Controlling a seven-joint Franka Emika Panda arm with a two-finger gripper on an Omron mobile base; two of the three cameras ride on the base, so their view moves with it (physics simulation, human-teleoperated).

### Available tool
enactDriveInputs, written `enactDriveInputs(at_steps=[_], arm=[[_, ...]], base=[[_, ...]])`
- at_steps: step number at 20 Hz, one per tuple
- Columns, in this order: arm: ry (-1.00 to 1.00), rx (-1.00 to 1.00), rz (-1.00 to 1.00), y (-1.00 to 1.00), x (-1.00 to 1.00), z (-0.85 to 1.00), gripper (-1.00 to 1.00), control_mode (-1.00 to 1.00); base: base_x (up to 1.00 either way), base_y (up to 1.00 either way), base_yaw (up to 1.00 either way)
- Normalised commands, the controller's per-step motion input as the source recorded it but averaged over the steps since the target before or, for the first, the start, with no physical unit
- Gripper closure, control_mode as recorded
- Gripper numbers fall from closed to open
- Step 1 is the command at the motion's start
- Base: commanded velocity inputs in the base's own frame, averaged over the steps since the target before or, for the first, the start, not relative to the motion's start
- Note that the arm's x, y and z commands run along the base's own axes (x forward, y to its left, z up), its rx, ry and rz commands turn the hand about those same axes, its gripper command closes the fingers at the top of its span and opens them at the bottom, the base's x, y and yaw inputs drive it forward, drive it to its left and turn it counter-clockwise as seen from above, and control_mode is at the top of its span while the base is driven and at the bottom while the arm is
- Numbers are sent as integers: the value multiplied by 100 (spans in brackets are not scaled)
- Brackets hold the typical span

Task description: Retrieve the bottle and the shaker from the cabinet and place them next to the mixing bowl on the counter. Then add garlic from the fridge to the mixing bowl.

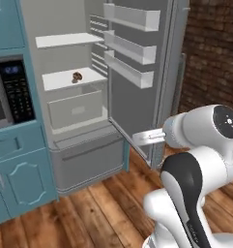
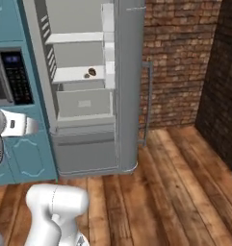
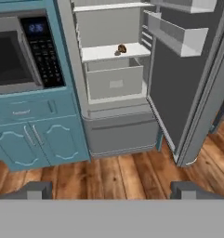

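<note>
The grey fridge (image 1: 89, 162) (image 2: 88, 153) (image 3: 122, 135) stands open ahead of me. On its lower white shelf lies the garlic (image 1: 77, 76) (image 2: 91, 72) (image 3: 121, 49), a small brownish lump just above the drawer (image 3: 115, 83). In the hand view my gripper (image 3: 111, 190) is open wide with nothing between its dark fingertips (image 3: 35, 189). It hangs well back from the fridge, over the wooden floor and higher than the garlic's shelf. The bottle, the shaker, the mixing bowl and the counter are out of view.
The fridge door (image 1: 132, 101) (image 3: 187, 93) swings out to the right with several white racks (image 1: 130, 70). Left of the fridge a microwave (image 1: 11, 92) (image 3: 20, 56) is built into teal cabinetry (image 3: 39, 144). A brick wall (image 2: 180, 62) rises at the right over wooden floor (image 2: 175, 192).
</note>
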Motion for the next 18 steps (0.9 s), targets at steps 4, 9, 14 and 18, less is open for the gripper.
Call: enactDriveInputs(at_steps=[4, 9, 14, 18], arm=[[0, 0, 0, 0, 0, 0, -100, 100], [0, 0, 0, 0, 0, 0, -100, 100], [0, 0, 0, 0, 0, 0, -100, 100], [0, 0, 0, 0, 0, 0, -100, 100]], base=[[100, 88, -49], [100, 31, -22], [99, 25, 2], [82, -6, 12]])
